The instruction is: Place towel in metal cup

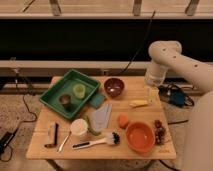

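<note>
A: Where is the gripper?

B: Over the far right of the table, just behind a yellow thing; open or closed, I cannot tell; I see no cloth in it.

A: And the towel?

B: Flat near the table's middle, just in front of the sponge; well apart from the gripper. The metal cup stands in the tray at the left, just beside the green cup.

A: What could go wrong from here?

B: First the pick, I think; the towel looks thin and limp, so a pinch may skid on the wood and take one layer or nothing. Then the carry; held by a corner it would hang and could snag on the tray wall. Last the drop; the cup looks smaller than the folded cloth, so the towel may drape over the rim rather than go in; a push to stuff it could tip the cup, or knock the green cup next to it; the two stand close enough to mix up.
</note>
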You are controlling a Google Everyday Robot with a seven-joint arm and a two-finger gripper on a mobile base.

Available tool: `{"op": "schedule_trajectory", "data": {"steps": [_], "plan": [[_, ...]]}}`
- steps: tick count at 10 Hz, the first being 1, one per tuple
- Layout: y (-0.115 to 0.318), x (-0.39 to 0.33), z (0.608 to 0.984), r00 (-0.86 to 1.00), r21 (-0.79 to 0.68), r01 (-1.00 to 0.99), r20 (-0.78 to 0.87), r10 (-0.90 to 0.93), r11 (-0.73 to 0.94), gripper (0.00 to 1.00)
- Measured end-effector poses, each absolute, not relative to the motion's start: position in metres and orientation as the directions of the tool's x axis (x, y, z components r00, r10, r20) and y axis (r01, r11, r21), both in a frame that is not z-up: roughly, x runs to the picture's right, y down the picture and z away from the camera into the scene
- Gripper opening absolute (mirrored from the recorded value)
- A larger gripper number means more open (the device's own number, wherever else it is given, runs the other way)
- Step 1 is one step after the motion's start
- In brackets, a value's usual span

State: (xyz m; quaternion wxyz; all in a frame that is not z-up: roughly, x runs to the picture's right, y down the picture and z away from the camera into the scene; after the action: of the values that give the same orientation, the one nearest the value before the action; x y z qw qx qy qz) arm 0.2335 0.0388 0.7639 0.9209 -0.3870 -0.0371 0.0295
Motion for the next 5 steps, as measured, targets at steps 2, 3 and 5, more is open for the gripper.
{"op": "schedule_trajectory", "data": {"steps": [2, 3, 5], "plan": [[0.040, 0.221, 0.768, 0.993, -0.704, 0.004, 0.085, 0.079, 0.710, 0.80], [0.043, 0.210, 0.769, 0.992, -0.700, 0.025, 0.107, 0.071, 0.713, 0.80], [0.048, 0.165, 0.773, 0.984, -0.685, 0.078, 0.168, 0.054, 0.725, 0.80]]}}
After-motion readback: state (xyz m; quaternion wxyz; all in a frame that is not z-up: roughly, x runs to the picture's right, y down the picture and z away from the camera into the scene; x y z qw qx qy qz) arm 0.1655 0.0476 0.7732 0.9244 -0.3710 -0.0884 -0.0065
